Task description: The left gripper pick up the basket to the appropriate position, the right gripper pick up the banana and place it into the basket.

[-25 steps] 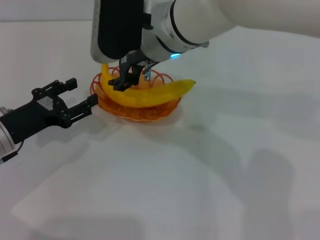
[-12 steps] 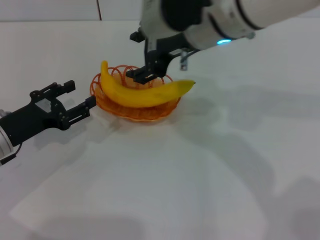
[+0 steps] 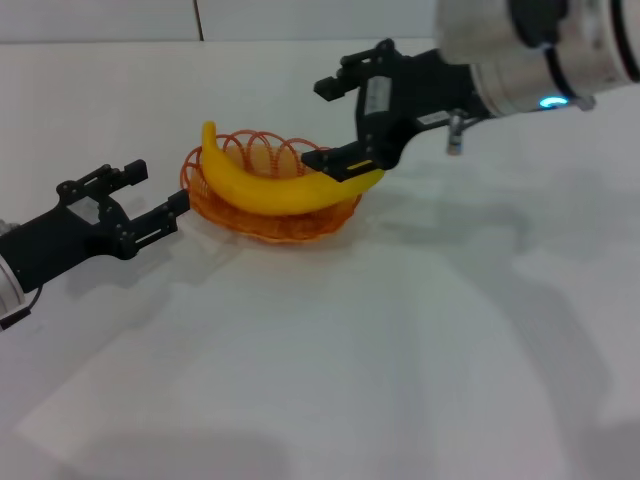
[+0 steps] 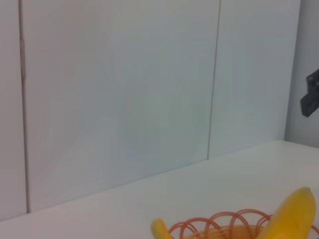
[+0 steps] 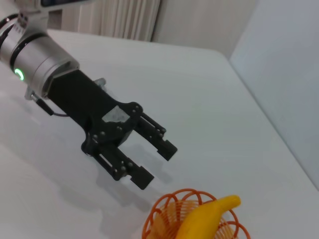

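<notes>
Lying across the orange wire basket (image 3: 270,200) in the head view, the banana (image 3: 275,185) rests with its stem end up at the basket's left rim and its other end reaching past the right rim. The basket sits on the white table (image 3: 380,350). The right gripper (image 3: 335,125) hangs above the banana's right end, its two black fingers spread wide and holding nothing; the lower finger crosses in front of the banana's end in this view, and whether it touches cannot be told. A white label shows on its body, and a blue light glows on the pale arm behind it. The left gripper (image 3: 150,195) lies low at the left, just beside the basket's left rim, its fingers apart and empty, pointing toward the basket.

In the left wrist view, the scalloped top of the basket (image 4: 219,226) and two yellow parts of the banana (image 4: 294,214) show at the lower edge, before a pale panelled wall (image 4: 124,99).

In the right wrist view, the left gripper (image 5: 154,162) reaches over the table (image 5: 199,99) with fingers parted and empty, near the basket (image 5: 164,219). The banana (image 5: 207,214) lies in the basket.
</notes>
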